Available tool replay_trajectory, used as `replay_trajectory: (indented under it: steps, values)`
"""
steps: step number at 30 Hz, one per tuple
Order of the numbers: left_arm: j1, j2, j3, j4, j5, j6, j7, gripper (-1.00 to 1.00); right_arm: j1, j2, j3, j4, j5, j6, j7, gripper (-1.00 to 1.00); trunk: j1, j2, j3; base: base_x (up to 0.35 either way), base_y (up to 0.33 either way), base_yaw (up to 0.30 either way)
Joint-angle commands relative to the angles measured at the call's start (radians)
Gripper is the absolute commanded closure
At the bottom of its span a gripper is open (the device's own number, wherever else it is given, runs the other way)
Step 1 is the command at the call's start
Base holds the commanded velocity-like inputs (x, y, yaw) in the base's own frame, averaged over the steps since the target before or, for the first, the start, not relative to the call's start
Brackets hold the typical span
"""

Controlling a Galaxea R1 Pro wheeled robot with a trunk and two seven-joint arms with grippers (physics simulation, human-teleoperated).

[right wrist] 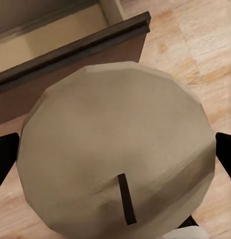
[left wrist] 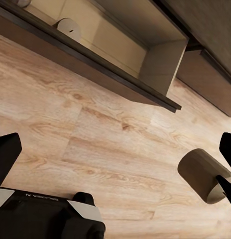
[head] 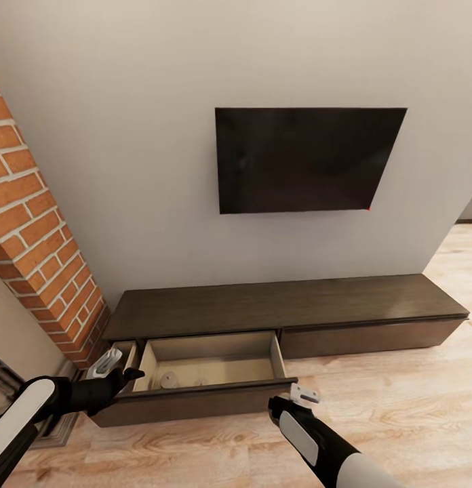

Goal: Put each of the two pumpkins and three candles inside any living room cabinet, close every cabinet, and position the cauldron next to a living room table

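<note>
Holding a candle [right wrist: 115,149] between its jaws, the right gripper [head: 300,396] hangs just outside the open drawer's [head: 212,369] front right corner. The left gripper [head: 117,366], jaws wide and empty, waits at the drawer's left end.

We saw the wooden floor [head: 399,407] carrying the long cabinet [head: 283,305] against the wall. Its pulled-out drawer [head: 212,359], toward the brick column, held two candles [head: 169,379] on its bottom.

The low dark brown cabinet [head: 283,305] stands against the wall, its left drawer [head: 210,369] pulled open. Two squat greyish-tan candles [head: 169,380] lie inside it. A third candle [right wrist: 118,154], dark wick up, sits between the right fingers [right wrist: 226,154].
</note>
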Motion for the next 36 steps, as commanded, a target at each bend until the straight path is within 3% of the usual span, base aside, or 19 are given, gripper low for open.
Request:
replay_trajectory:
  steps: [1, 14, 20, 26, 36]
  values:
    - [-0.001, 0.001, -0.002, -0.001, 0.010, -0.001, 0.010, -1.00, -0.001, -0.002, 0.007, -0.002, -0.002, 0.002, -0.008, 1.00, -0.003, 0.005, 0.001, 0.000, 0.000, 0.000]
    - [-0.001, 0.004, -0.002, -0.001, 0.006, -0.001, 0.010, -1.00, -0.001, -0.004, 0.012, -0.003, 0.004, -0.005, -0.009, 1.00, -0.007, 0.012, 0.004, 0.003, 0.000, 0.000]
    - [-0.001, 0.004, -0.002, -0.001, 0.007, -0.001, 0.010, -1.00, -0.001, -0.002, 0.013, -0.003, 0.004, -0.006, -0.008, 1.00, -0.007, 0.012, 0.004, 0.236, 0.000, 0.032]
    - [-0.001, 0.004, -0.002, -0.001, 0.009, -0.001, 0.010, -1.00, -0.001, 0.000, 0.013, -0.003, 0.004, -0.004, -0.008, 1.00, -0.007, 0.012, 0.003, 0.271, 0.000, 0.219]
    - [-0.001, 0.003, -0.002, -0.001, 0.008, -0.001, 0.010, -1.00, -0.001, 0.000, 0.012, -0.003, 0.004, 0.001, -0.008, 1.00, -0.007, 0.012, -0.002, 0.044, 0.000, 0.247]
